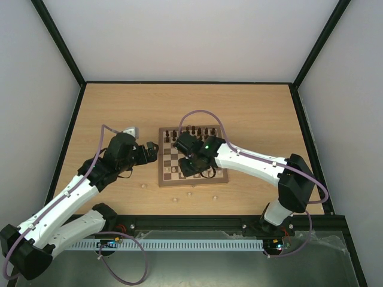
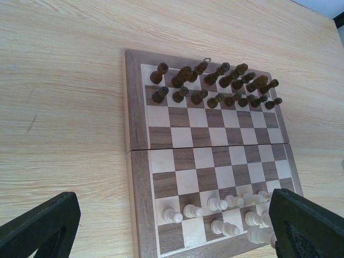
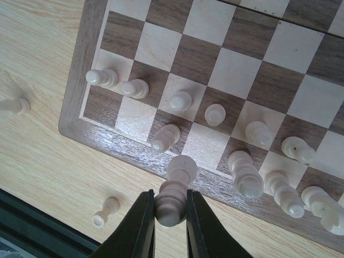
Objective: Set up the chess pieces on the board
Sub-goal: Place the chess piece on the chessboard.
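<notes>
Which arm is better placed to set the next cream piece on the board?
Right. The right pincer is shut on a pale cream turned wooden chess piece, at the near border of the square checked wooden chessboard. The left pincer is open, empty, off the board's left edge.

One board [image 2: 134,107], about sixteen dark pieces [image 2: 159,72] (pale ones [image 2: 172,216] partly hidden).

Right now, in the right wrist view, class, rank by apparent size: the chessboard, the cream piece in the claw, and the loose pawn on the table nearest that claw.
1. chessboard
2. cream piece in the right claw, enlarged by nearness to the camera, so true size unsure
3. loose pawn
</notes>
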Robot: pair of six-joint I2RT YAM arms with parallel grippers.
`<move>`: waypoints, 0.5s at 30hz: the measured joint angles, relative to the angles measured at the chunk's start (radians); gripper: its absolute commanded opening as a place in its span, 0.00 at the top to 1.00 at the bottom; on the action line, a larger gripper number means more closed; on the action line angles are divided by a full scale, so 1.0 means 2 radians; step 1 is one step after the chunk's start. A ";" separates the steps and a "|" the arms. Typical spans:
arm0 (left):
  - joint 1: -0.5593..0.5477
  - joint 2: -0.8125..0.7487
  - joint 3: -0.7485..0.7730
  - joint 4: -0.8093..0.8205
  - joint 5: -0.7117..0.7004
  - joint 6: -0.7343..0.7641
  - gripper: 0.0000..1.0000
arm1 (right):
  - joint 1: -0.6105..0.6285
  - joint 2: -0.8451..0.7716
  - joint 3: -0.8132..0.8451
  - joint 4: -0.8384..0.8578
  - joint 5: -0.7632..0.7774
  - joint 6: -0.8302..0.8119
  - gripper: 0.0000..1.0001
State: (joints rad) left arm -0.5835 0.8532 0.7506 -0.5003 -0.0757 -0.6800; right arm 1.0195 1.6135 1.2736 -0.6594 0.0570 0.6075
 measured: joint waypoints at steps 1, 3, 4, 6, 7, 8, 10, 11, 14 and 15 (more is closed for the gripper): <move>0.000 0.001 0.000 0.000 0.000 0.000 0.01 | 0.000 0.000 -0.002 0.002 0.000 0.001 0.89; 0.000 0.001 0.000 0.000 0.000 0.000 0.01 | 0.001 0.003 -0.006 0.005 -0.001 0.001 0.89; 0.000 0.002 0.000 0.000 0.000 0.000 0.01 | 0.001 0.005 -0.007 0.006 0.000 0.002 0.89; 0.000 0.002 0.000 0.000 0.000 0.000 0.01 | 0.001 0.010 -0.011 0.009 0.000 0.002 0.89; 0.000 0.002 0.000 0.000 0.000 0.000 0.01 | 0.001 0.014 -0.013 0.010 0.000 0.002 0.89; 0.000 0.002 0.000 0.000 0.000 0.000 0.01 | 0.001 0.016 -0.014 0.011 0.001 0.002 0.89; 0.000 0.003 0.000 0.000 0.000 0.000 0.01 | 0.001 0.021 -0.018 0.015 0.001 0.002 0.89; 0.000 0.003 0.000 0.000 0.000 0.000 0.01 | 0.001 0.023 -0.020 0.017 0.001 0.002 0.89; 0.000 0.003 0.000 0.000 0.000 0.000 0.01 | 0.001 0.026 -0.026 0.021 0.002 0.002 0.89; 0.000 0.003 0.000 0.000 0.000 0.000 0.01 | 0.001 0.027 -0.028 0.023 0.002 0.002 0.89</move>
State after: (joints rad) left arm -0.5831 0.8600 0.7506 -0.5003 -0.0757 -0.6796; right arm 1.0214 1.6665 1.2175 -0.6132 0.0612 0.6125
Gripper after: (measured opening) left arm 0.992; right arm 0.127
